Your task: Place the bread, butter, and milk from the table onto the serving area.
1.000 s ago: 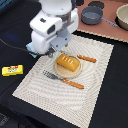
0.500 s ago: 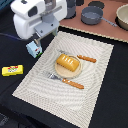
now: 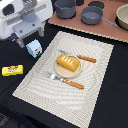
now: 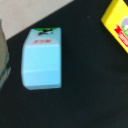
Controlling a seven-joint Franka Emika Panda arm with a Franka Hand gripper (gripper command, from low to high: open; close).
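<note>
The bread (image 3: 67,62) lies on the round tan plate (image 3: 59,73) in the middle of the beige striped placemat (image 3: 92,95). The milk carton (image 3: 34,48) stands on the black table just off the placemat's edge at the exterior view's left. It stands left of centre in the wrist view (image 4: 42,57). The yellow butter packet (image 3: 12,70) lies flat nearer the front left, and its corner shows in the wrist view (image 4: 117,22). My gripper (image 3: 30,38) hangs open and empty just above the milk, apart from it.
A brown board (image 3: 107,29) at the back carries two grey pots (image 3: 91,14) and a bowl (image 3: 122,15). An orange-handled fork (image 3: 66,80) and knife (image 3: 83,58) flank the plate. The placemat's edge shows in the wrist view (image 4: 3,50).
My gripper has moved from over the plate to the exterior view's left and now sits above the milk. The bread stays on the plate.
</note>
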